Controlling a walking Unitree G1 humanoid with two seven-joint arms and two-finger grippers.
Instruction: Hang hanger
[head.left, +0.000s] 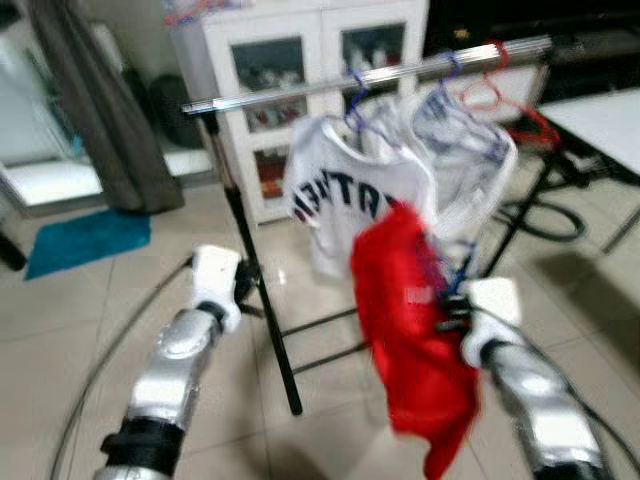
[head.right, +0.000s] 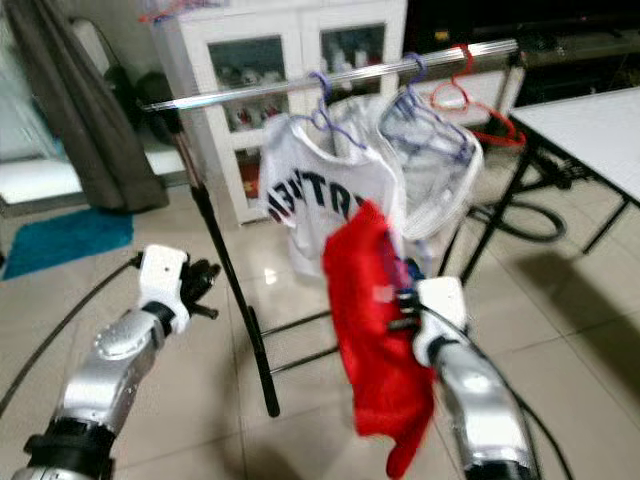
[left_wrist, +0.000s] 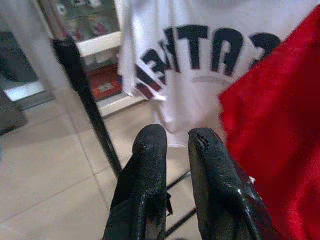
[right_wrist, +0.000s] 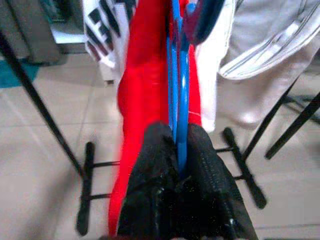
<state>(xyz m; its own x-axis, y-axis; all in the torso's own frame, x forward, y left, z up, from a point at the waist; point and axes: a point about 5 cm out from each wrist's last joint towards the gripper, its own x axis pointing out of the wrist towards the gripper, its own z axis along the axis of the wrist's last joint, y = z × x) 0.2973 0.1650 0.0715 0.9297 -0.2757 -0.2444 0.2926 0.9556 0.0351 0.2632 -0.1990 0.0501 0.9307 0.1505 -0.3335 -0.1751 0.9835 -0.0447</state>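
The blue hanger (right_wrist: 178, 100) carrying a red shirt (head.left: 415, 350) is clamped between the right hand's (right_wrist: 180, 150) fingers, below the clothes rail (head.left: 370, 78). A white lettered shirt (head.left: 350, 195) hangs behind. The left hand (left_wrist: 172, 145) hovers nearly closed, grasping nothing.

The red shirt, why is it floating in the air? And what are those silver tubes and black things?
It isn't floating. The silver tubes are a robot's two arms, seen from a camera on its head. The other two pictures come from small cameras on its wrists, looking along black fingers. Each pair of fingers is a pincer. The right pincer is squeezed shut on a blue hanger, and the red shirt hangs from that hanger. The left pincer holds nothing; its fingers sit close together. Ahead stands a clothes rail with a white lettered shirt on it. The red shirt is not on the rail yet.
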